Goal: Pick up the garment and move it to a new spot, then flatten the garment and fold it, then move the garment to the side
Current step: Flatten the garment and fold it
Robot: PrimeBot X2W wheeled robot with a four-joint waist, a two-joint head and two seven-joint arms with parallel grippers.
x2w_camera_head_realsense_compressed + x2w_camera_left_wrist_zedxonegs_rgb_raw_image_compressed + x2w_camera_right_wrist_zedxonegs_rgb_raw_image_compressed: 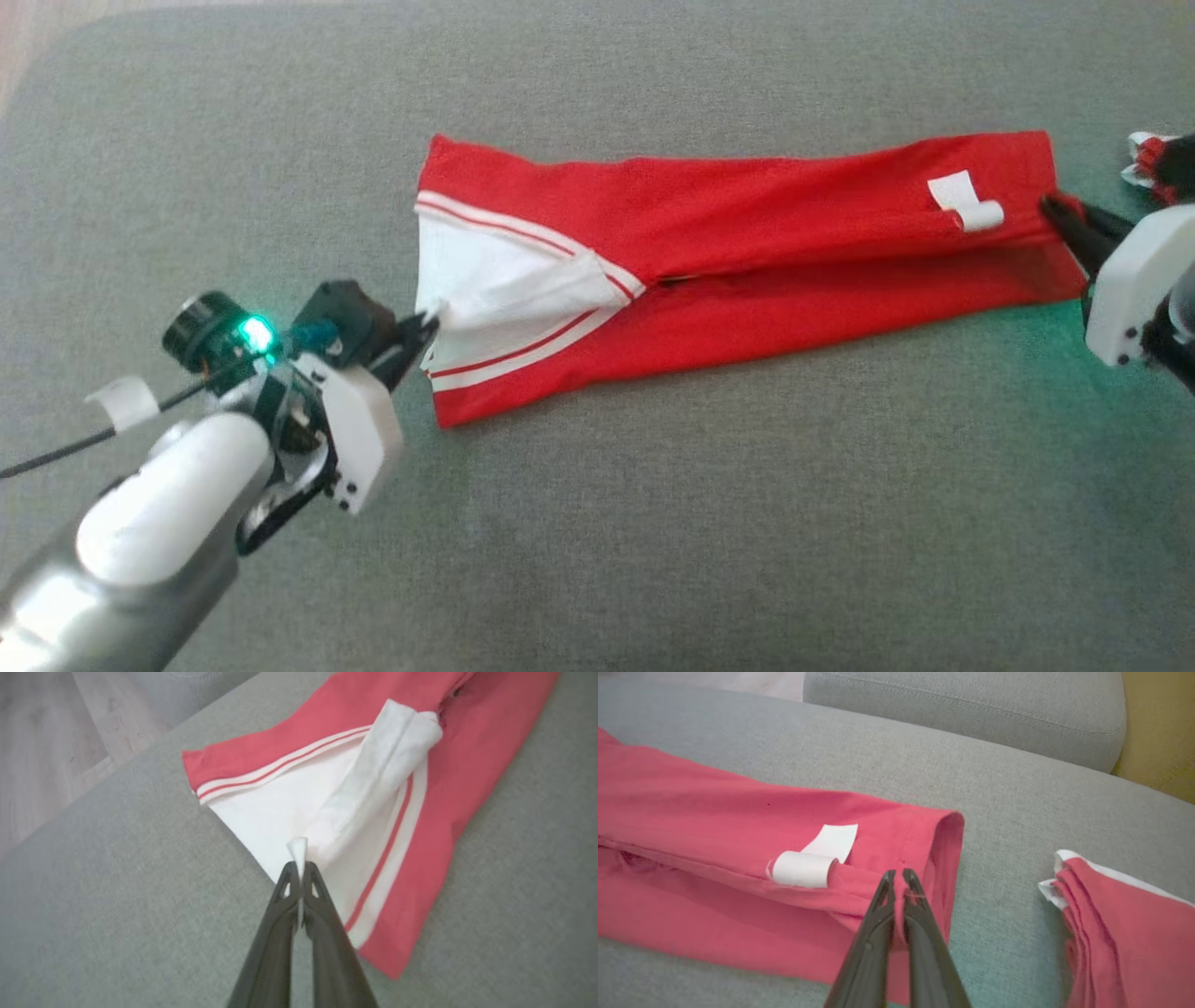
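Long axis of garment (747,243) spans arm to arm: L gripper (427,325) clamped on its white end, R gripper (1052,205) clamped on its red end.

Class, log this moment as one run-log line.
garment: laid long on couch | left fingers: shut on its white end | right fingers: shut on its red end

No legible txt, nos., brand marks or signs in any view.
White tag (808,868) sewn on red garment (747,233), at the end nr right edge of grey cushion (597,560): half curled, both visible faces blank, no print made out.
White tape tab (123,401) on black cable (56,457): also blank.
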